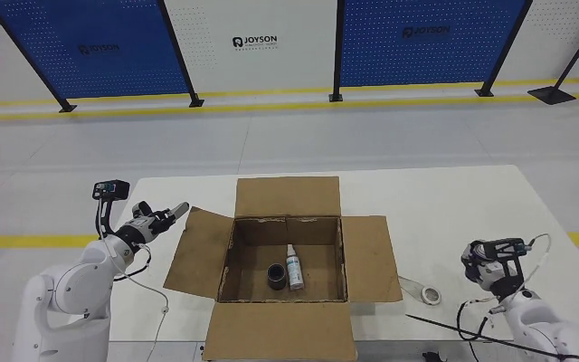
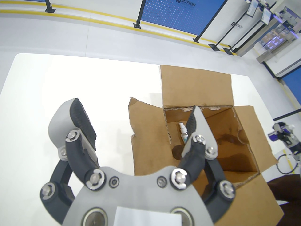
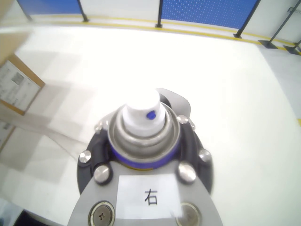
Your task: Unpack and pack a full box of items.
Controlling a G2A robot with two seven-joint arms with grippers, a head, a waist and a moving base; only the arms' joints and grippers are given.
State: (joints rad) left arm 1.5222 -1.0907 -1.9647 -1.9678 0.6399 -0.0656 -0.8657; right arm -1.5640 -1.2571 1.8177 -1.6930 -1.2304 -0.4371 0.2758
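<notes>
Bottle in box looks light, slick; take its middle. Left pincer spread at nine o'clock; right pincer pinches can.

Left arm bent at the elbow, out on the robot's left side, forearm angled forward and inward. Left hand empty, its two fingers spread wide apart, dark ribbed pads facing each other, nothing touching them. Right arm low on the robot's right side, wrist turned so the hand points forward. Right hand clamped around a spray can, cap end sticking out past the wrist plate; one finger tip visible just behind the cap.
</notes>
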